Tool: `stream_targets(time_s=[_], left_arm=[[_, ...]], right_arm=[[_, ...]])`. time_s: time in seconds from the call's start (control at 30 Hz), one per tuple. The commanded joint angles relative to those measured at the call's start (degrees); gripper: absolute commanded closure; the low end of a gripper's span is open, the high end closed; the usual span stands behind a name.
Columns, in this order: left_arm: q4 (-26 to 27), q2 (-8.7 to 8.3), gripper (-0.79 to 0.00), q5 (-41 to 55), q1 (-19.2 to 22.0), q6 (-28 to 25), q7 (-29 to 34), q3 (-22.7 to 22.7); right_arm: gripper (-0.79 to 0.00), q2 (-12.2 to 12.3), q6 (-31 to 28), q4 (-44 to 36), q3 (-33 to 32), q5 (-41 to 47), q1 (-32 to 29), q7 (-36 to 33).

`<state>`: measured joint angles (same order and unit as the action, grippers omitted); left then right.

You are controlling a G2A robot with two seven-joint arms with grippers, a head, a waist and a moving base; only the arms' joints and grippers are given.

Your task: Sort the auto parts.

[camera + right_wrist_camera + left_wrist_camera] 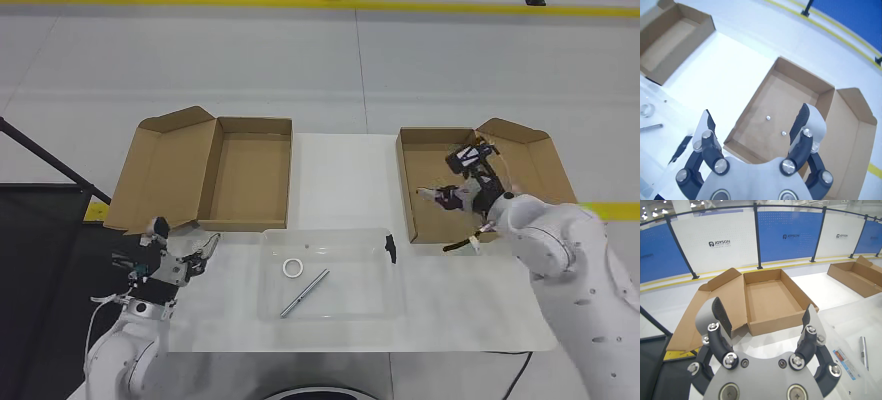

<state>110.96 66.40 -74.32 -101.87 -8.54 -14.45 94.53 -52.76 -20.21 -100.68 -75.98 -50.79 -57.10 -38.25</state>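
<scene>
So the right gripper (755,108) is hanging over the right box (829,89) with its wrist tipping downward. Its jaws are spreading wide and gripping nothing. Two tiny metal studs (768,117) are lying on the box floor just below its fingers.

The parts I'd guess are waiting to be sorted are sitting in the clear tray (372,312), off to that hand's inner side, toward the other arm. The black piece (680,147) is lying nearest to it, with the rod (651,127) and the white ring (647,109) farther out.

Handling-wise, I'm thinking the rod is stiff, smooth and light, so it's probably going to roll or slip. I'd be pinching it across its middle, fingers square to its length. The ring looks hard and low, so I'd be squeezing across its outer rim. The black piece is looking small and flat, and I can't tell what it's made of.

The left gripper (763,304) is raised well up by the near corner of the table (340,180), pointing ahead at the left box (753,330). It's also gaping wide and carrying nothing. The rod is lying just off its inner side.
</scene>
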Motion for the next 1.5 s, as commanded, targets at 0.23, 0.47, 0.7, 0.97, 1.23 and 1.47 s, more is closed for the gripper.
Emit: stream_targets(time_s=[0.23,0.47,0.7,0.97,1.23,1.47], left_arm=[[7.6,-1.65,-0.785,-10.0,5.8,-19.9,8.0,0.2],[7.5,-2.40,-0.785,-12.3,14.4,-32.0,13.8,-4.4],[7.5,-2.40,-0.785,-12.3,14.4,-32.0,13.8,-4.4],[7.8,-2.48,-0.785,-11.3,13.3,-33.9,15.4,-5.4],[8.3,-2.66,-0.785,-4.6,18.5,-42.5,34.6,-13.7],[4.2,-2.31,-0.785,9.4,29.6,-45.1,57.1,-24.2]], right_arm=[[-0.785,1.6,-17.8,-11.7,-11.1,-0.6,-14.7,15.1],[-0.785,1.9,-16.6,-14.9,-16.2,-4.0,-22.1,19.1],[-0.785,1.9,-16.6,-14.9,-16.2,-4.0,-22.1,19.1],[-0.785,1.9,-16.6,-14.9,-16.2,-4.0,-22.1,19.1],[-0.785,1.7,-16.8,-14.7,-15.5,-4.3,-22.0,20.5],[-0.785,1.7,-17.6,-15.1,-15.5,-3.7,-21.6,20.9]])
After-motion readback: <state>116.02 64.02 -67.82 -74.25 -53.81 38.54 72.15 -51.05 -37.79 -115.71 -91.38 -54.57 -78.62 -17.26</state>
